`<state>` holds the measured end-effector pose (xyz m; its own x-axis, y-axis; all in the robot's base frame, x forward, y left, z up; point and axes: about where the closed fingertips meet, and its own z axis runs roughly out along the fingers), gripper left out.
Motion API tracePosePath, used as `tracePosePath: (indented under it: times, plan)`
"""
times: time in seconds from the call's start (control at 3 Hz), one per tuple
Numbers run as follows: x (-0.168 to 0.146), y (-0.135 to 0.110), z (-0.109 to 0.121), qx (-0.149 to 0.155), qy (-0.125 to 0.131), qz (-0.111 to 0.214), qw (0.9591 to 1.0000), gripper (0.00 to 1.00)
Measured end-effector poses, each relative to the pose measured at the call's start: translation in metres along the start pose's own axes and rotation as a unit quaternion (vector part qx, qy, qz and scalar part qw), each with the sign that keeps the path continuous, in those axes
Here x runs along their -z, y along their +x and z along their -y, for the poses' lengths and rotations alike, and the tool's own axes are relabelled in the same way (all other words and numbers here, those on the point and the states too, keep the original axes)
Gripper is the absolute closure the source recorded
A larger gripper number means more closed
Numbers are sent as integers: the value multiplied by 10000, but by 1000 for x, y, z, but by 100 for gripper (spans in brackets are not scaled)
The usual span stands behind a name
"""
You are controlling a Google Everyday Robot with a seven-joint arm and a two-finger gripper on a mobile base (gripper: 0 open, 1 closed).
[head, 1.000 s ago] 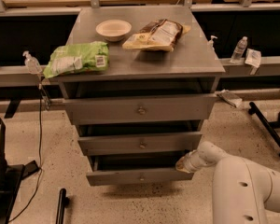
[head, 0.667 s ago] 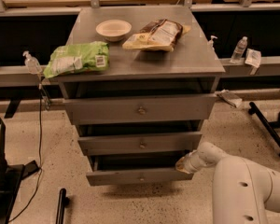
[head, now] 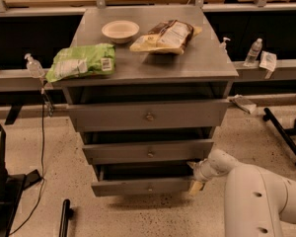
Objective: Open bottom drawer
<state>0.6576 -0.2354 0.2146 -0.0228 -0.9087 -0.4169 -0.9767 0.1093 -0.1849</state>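
The bottom drawer (head: 143, 186) is the lowest and narrowest of three grey drawer fronts, with a small round centre knob (head: 149, 186). It stands pulled out a little, with a dark gap above its front. My gripper (head: 195, 177) is at the drawer's right end, against the right edge of the front, at the end of my white arm (head: 256, 196), which comes in from the lower right. The middle drawer (head: 149, 151) and the top drawer (head: 148, 114) above it also stand slightly out.
On the cabinet top (head: 207, 63) lie a green bag (head: 81, 62), a white bowl (head: 120, 31) and a brown-and-yellow snack bag (head: 166, 36). Bottles (head: 252, 52) stand on ledges at both sides. A black stand (head: 285, 135) lies at right, dark gear (head: 2, 191) at lower left.
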Motion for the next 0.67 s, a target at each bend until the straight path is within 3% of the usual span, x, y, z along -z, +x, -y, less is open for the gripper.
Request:
tracePosePath:
  times: [0.33, 0.67]
  plan:
    - [0, -2, -2, -7, -23, 11, 10000, 10]
    - [0, -6, -6, 23, -87, 24, 10000, 33]
